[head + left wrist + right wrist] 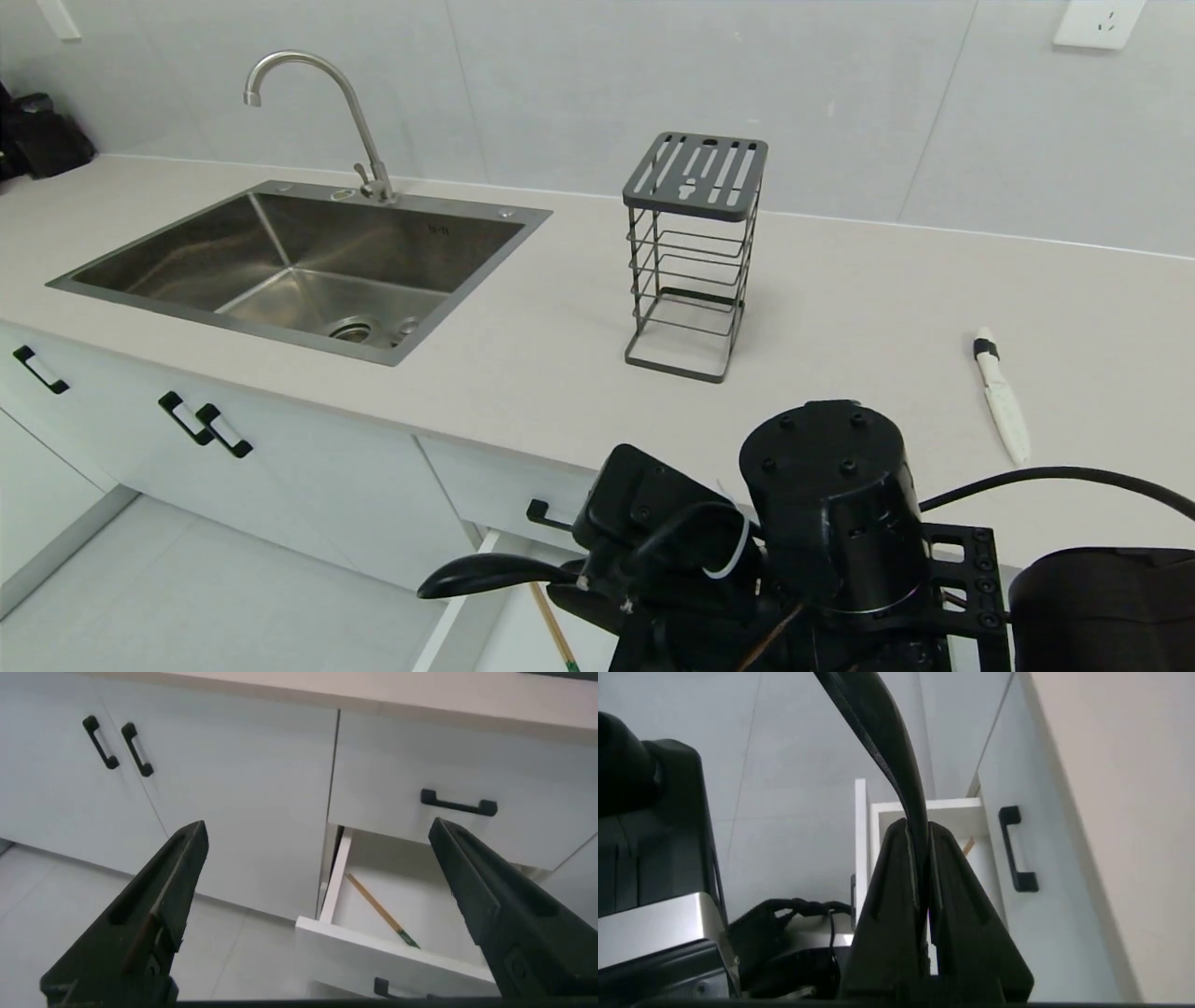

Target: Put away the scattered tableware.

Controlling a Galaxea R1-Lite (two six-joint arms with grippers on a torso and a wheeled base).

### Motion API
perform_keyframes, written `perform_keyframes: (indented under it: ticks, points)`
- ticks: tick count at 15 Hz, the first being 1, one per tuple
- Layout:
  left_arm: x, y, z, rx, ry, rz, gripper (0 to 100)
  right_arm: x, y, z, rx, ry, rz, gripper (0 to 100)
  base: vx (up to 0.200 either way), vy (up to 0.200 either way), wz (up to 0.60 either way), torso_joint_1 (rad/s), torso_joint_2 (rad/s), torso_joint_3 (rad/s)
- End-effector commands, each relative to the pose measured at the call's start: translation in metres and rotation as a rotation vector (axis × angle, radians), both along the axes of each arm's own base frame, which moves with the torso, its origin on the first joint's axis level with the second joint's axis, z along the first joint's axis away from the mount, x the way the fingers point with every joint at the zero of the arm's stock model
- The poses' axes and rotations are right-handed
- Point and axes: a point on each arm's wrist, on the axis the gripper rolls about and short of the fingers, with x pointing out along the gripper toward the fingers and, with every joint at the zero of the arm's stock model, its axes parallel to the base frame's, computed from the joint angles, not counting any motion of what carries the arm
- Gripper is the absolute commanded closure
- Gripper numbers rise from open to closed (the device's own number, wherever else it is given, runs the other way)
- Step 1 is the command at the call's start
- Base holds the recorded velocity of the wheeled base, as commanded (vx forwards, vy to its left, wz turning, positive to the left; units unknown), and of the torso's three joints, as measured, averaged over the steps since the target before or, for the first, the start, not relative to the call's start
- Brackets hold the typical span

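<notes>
While near drawer (392, 950), left fingers (159, 915) apart.

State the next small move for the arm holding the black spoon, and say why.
Probably lower the right gripper toward the open drawer and release: it is shut on the black spoon, which hangs over that drawer.
</notes>
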Motion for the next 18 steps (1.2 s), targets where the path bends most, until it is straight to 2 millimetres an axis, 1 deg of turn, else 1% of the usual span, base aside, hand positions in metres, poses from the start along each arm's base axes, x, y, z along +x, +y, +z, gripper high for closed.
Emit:
perform_keyframes:
  ticks: [1,10,15,17,18]
  points:
    - [0.0,0.0,0.0,-0.001,-0.001,0.0,0,-0.001,0.0,0.0,0.0,0.0,0.002,100,0.0,0.0,0.0,-0.266,0.52,0.251]
    - [0.0,0.0,0.0,-0.001,-0.001,0.0,0,-0.005,0.002,0.001,0.004,0.0,0.017,100,0.0,0.0,0.0,-0.257,0.5,0.244]
    - [0.0,0.0,0.0,-0.001,-0.001,0.0,0,-0.006,0.003,0.002,0.008,-0.002,0.022,100,0.0,0.0,0.0,-0.248,0.43,0.191]
    - [0.0,0.0,0.0,-0.001,-0.001,0.0,0,-0.012,-0.001,0.006,0.004,0.001,0.034,100,0.0,0.0,0.0,-0.251,0.35,0.122]
    - [0.0,0.0,0.0,-0.001,-0.001,0.0,0,-0.023,-0.006,0.003,-0.014,0.01,0.058,100,0.0,0.0,0.0,-0.246,0.35,0.168]
